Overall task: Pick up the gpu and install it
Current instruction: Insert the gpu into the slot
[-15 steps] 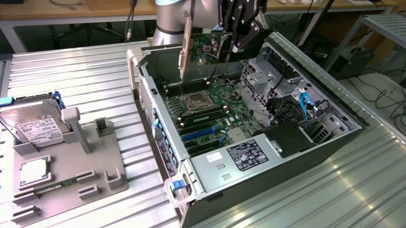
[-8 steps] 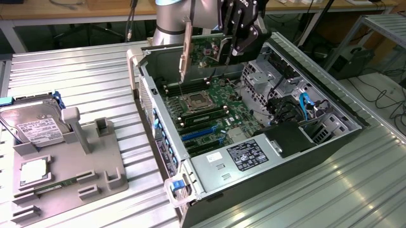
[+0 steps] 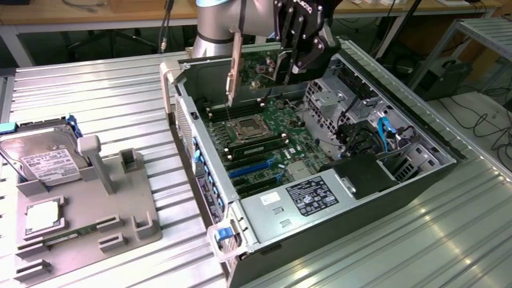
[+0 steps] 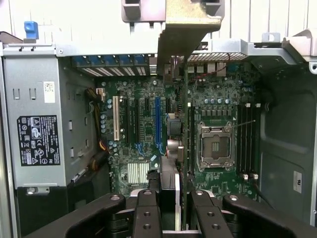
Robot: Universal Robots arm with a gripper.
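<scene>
The gripper (image 3: 298, 57) hangs above the open computer case (image 3: 416, 135), its fingers (image 4: 147, 213) clamped on the gpu (image 3: 268, 63), which is lifted clear of the motherboard (image 3: 268, 141). The card's copper-coloured end bracket (image 3: 234, 66) hangs down on the side of the gripper nearer the exterior view's left. In the wrist view the card appears edge-on between the fingers, reaching away from them to its bracket (image 4: 190, 25); directly below lie the expansion slots (image 4: 158, 124), with the empty processor socket (image 4: 215, 145) just beside them.
</scene>
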